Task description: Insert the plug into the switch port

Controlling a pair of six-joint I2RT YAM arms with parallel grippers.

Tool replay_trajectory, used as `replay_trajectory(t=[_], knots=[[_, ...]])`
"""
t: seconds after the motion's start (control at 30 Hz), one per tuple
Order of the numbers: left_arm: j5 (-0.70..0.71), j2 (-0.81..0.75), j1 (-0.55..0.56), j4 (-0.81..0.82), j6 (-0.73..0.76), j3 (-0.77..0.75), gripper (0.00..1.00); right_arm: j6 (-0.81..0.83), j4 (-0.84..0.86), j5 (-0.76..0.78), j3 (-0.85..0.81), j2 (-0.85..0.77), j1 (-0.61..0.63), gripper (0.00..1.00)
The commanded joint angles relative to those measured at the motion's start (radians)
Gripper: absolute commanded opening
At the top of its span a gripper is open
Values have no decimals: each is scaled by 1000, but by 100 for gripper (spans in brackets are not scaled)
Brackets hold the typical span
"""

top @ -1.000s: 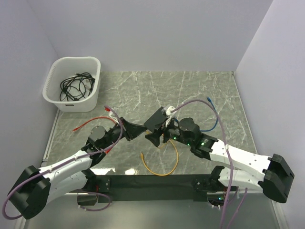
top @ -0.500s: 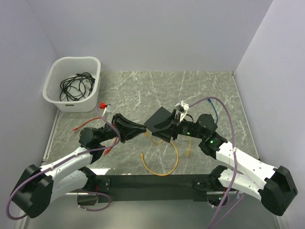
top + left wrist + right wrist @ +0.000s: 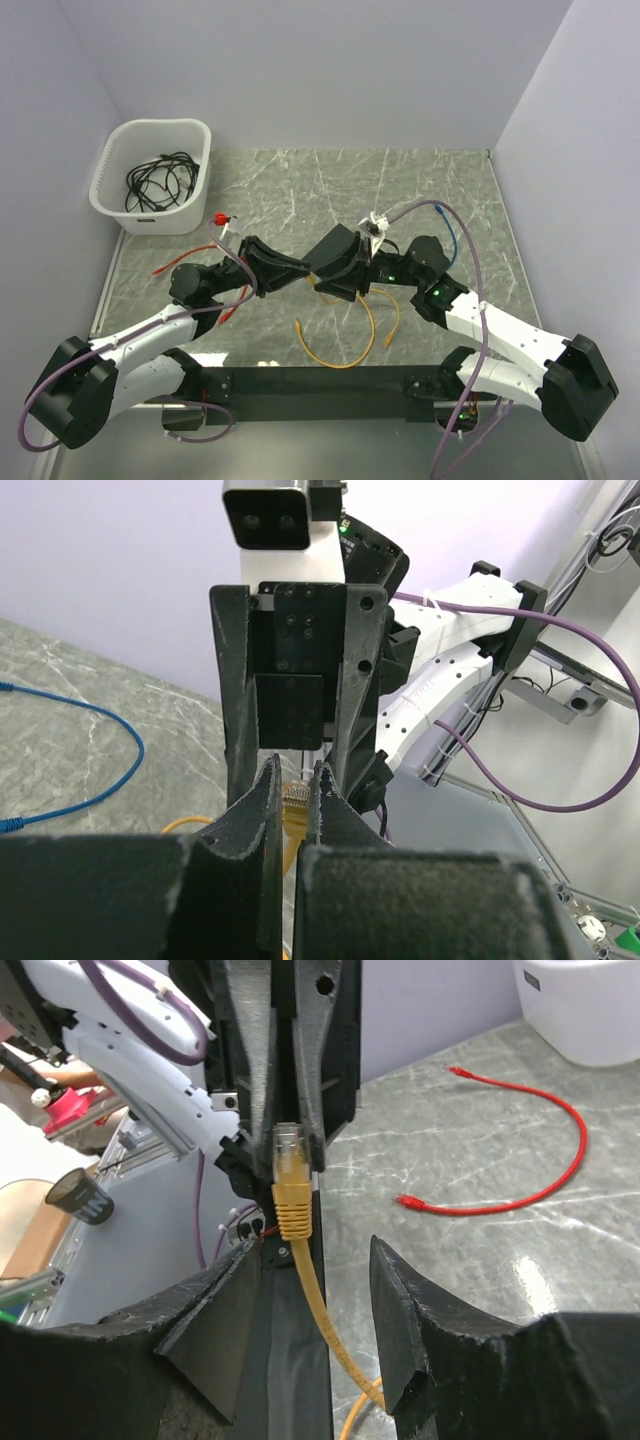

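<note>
The yellow plug (image 3: 291, 1160) (image 3: 296, 798) is pinched between my left gripper's (image 3: 303, 268) (image 3: 295, 780) shut fingers. Its yellow cable (image 3: 360, 340) hangs down in a loop on the table. My right gripper (image 3: 328, 280) (image 3: 315, 1260) faces the left one tip to tip. It is open, with one finger on each side of the cable just below the plug, and grips nothing. The switch (image 3: 335, 247), a flat black box, shows only in the top view, right behind the meeting grippers and partly covered by the right one. Its sockets are hidden.
A white basket (image 3: 160, 124) with black cables stands at the back left. A red cable (image 3: 185, 260) (image 3: 540, 1190) lies under the left arm. A blue cable (image 3: 452, 250) (image 3: 110, 780) lies behind the right arm. Walls close in the left, back and right.
The right arm drew back to the right, then came back left towards the left gripper. The yellow cable's loop spread to the right. The left gripper kept hold of the plug.
</note>
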State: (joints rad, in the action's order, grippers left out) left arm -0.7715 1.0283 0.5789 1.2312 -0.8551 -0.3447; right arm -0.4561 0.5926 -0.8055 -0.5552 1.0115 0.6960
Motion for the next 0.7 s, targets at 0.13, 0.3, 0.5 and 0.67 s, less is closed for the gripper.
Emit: replay_trajectory(t=[0.13,0.3,0.5,0.67], knots=[[-15,18,-4,68,2,-50,1,-12,61,3,-57,29,22,52],[-9,27,-4,65,5,-45,0,-26,75,34,-66,30,31,47],[-6,27,-4,67,2,-43,1,-1,46,68,-92,41,51,42],[3,19,-4,56,8,-40,1,19,18,86,-115,65,76,31]])
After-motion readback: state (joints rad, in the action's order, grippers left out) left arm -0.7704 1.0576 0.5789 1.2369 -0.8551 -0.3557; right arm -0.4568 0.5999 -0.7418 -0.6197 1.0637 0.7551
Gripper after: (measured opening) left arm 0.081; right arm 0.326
